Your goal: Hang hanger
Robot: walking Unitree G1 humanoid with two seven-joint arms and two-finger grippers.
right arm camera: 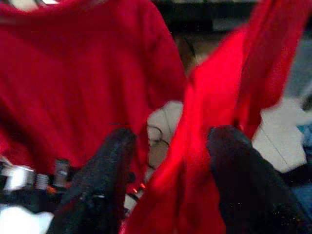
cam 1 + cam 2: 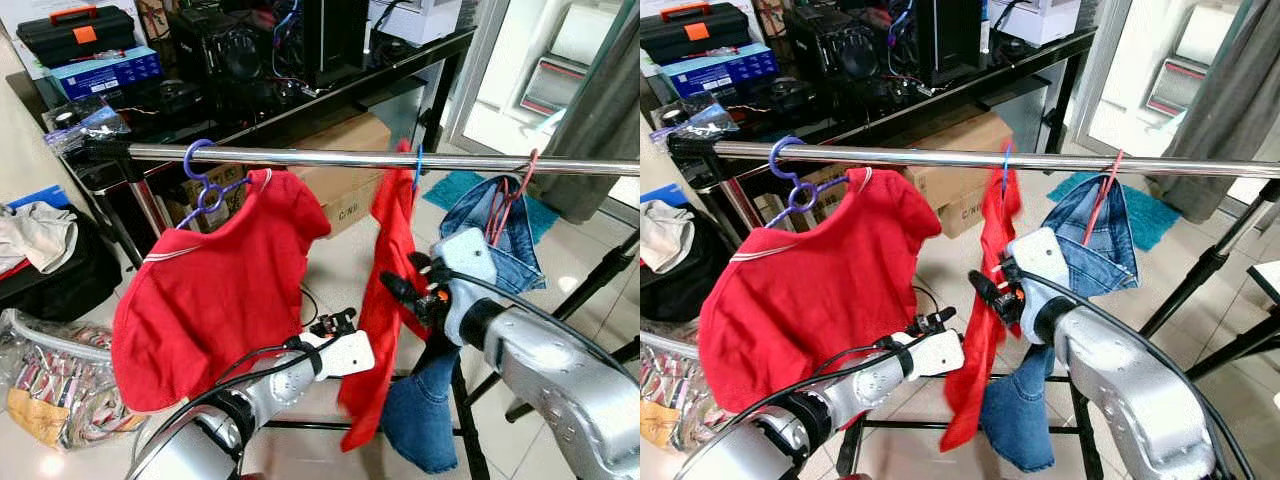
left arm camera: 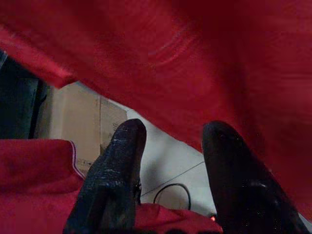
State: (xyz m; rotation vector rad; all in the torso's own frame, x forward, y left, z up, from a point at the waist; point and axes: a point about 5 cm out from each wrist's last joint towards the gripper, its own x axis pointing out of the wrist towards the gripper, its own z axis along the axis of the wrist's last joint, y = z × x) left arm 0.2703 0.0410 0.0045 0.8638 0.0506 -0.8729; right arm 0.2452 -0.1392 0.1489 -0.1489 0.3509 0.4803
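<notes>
Your two grippers reach up under the chrome rail (image 2: 380,158) among hung laundry.

Your left gripper (image 3: 170,161) has its jaws parted, empty, beneath the red shirt (image 2: 215,290); the purple hanger (image 2: 205,185) hooks the rail above. Your right gripper (image 1: 168,161) has jaws released, the second red garment (image 2: 385,290) draped between them. Denim (image 2: 490,230) hangs beside; a cluttered black surface (image 2: 330,100) stands beyond.

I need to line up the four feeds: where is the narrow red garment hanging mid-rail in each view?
Left eye view: narrow red garment hangs centre-right, under the blue hanger hook.
Right eye view: it hangs just right of centre.
Left wrist view: red cloth overhead, but I cannot tell which garment.
Right wrist view: it hangs between the open fingers.
Shared landmark: the red T-shirt beside it.
</notes>
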